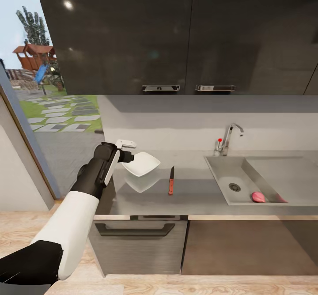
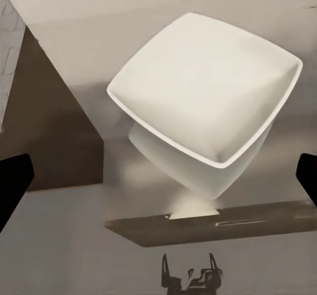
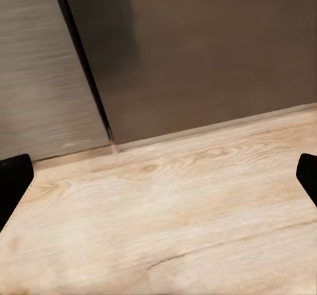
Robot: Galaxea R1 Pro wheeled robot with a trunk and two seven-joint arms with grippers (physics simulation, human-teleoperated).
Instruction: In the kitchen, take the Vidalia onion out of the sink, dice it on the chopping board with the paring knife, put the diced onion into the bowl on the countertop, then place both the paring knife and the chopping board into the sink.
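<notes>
The white bowl [image 1: 141, 163] sits tilted at the left end of the grey countertop [image 1: 198, 193], its reflection beneath it. My left gripper [image 1: 127, 150] hovers above and short of the bowl; it does not touch it. In the left wrist view the bowl [image 2: 205, 90] lies ahead and the dark fingertips [image 2: 13, 186] stand wide apart, open. The paring knife [image 1: 171, 181] lies right of the bowl, red handle toward me. The pinkish onion [image 1: 258, 196] rests in the sink [image 1: 221, 171] near the drain. My right gripper [image 3: 158, 182] hangs open over the floor. The chopping board is out of view.
A chrome tap [image 1: 229, 138] with a red knob stands behind the sink. Dark wall cabinets [image 1: 176, 34] hang above the counter. A drawer front with a handle [image 1: 132, 229] is below the bowl. A window opening is at the left, wooden floor [image 3: 165, 215] below.
</notes>
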